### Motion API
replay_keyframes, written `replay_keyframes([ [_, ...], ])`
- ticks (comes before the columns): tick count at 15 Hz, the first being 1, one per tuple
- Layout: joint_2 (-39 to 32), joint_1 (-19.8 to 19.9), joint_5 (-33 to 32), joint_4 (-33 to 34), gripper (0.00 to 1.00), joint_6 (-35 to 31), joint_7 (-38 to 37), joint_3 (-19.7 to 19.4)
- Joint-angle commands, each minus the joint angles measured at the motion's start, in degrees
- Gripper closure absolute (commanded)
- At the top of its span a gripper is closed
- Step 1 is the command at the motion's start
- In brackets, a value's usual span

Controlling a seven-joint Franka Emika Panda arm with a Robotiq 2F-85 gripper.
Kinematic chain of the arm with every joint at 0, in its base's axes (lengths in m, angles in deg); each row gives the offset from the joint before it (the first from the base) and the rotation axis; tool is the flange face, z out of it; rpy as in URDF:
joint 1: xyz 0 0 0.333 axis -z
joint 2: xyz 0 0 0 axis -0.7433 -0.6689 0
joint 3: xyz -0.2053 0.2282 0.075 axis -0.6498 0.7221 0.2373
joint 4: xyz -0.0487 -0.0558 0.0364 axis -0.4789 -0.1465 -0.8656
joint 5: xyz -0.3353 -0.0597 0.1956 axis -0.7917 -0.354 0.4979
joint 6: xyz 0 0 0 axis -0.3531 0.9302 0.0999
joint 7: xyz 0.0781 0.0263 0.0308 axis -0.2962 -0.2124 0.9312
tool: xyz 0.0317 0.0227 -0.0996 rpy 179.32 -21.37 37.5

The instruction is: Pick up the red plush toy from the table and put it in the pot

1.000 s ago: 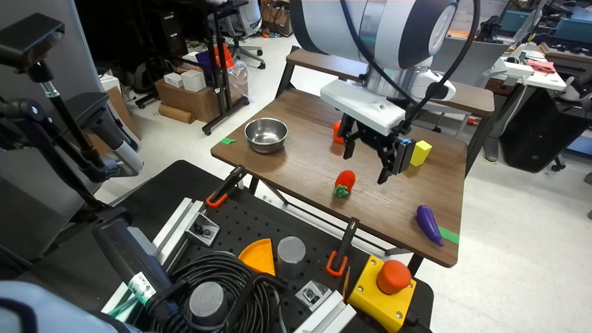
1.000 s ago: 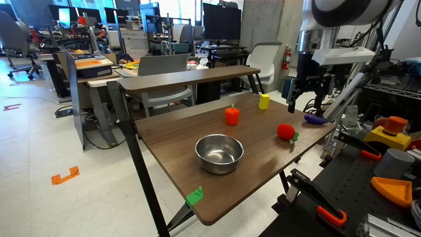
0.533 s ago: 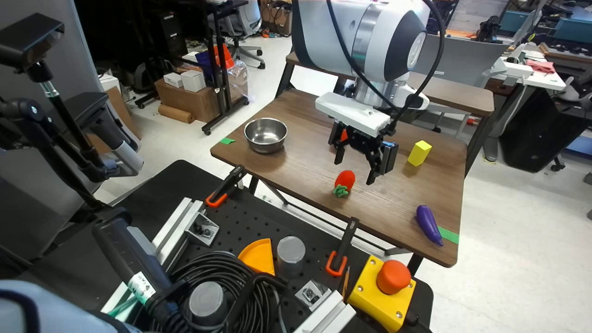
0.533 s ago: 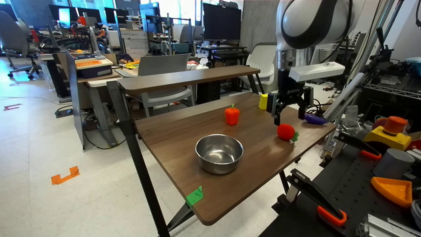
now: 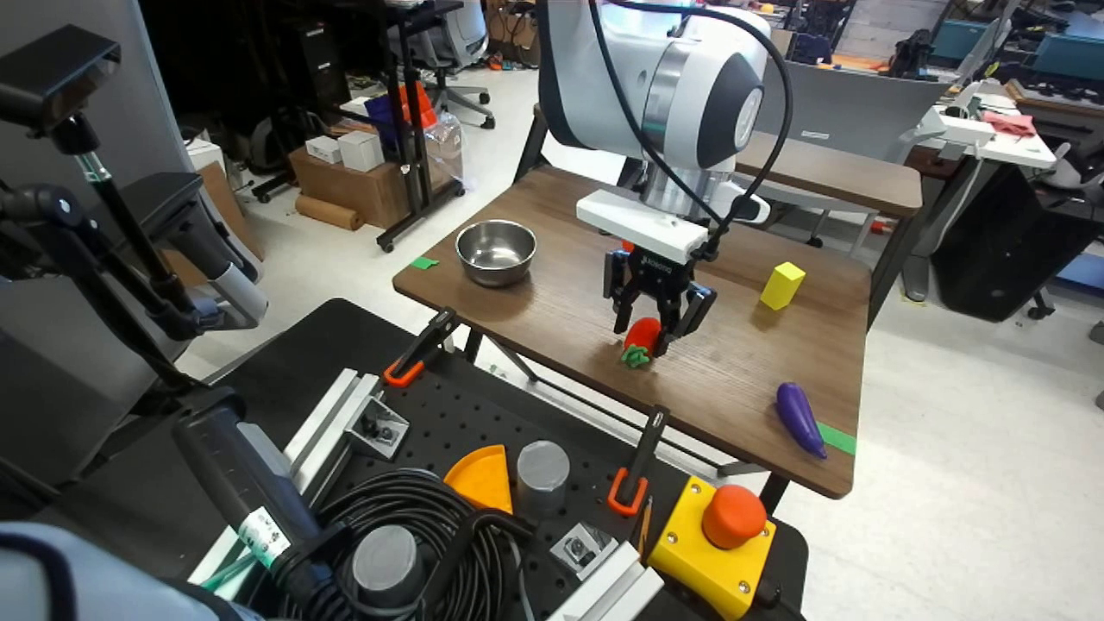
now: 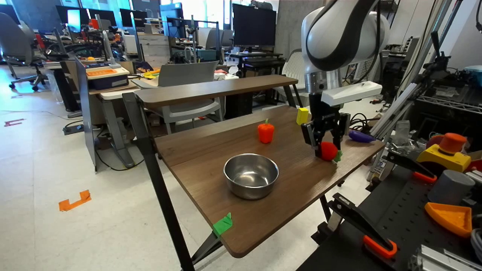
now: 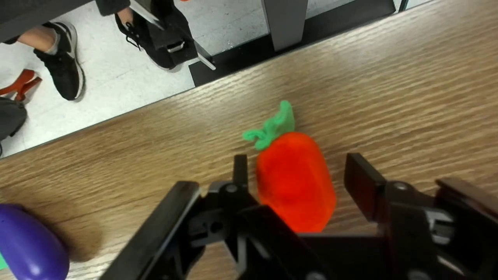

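I see bright light on the table [image 6: 203,165]. In an exterior view, windows [image 6: 203,11] beyond it burn out to white, and the floor [image 6: 124,226] beside it looks washed pale. In both exterior views the pot [image 6: 251,177] on it glints inside. In the wrist view my claw [image 7: 298,171], over the table, is dark and blurred; the toy [image 7: 297,186] is a flat, saturated red; the eggplant [image 7: 31,245] carries a white highlight and a soft shadow on the table.

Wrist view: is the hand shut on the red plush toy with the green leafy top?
No, the black hand stands open: brown wood-grain tabletop shows between the red plush toy and the fingertips on both sides.
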Motion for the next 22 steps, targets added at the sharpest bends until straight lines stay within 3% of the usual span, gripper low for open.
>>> replay_keyframes([
  [1, 0.33, -0.23, 1.36, 1.18, 0.66, 2.04, 1.63, 0.16],
  [5, 7.51, -0.43, 3.7, -3.13, 0.95, -0.35, 3.04, 2.13],
  [6, 9.58, -1.19, 3.77, -3.99, 0.98, -1.23, 2.83, 2.74],
  [13, 17.88, -5.02, 7.56, -5.69, 0.97, -0.57, 6.73, 10.14],
  [17, 16.03, -6.18, 10.72, -4.47, 0.97, 1.63, 11.3, 13.34],
  [22, 11.31, -8.41, 7.63, -2.74, 0.97, 1.72, 10.19, 12.78],
])
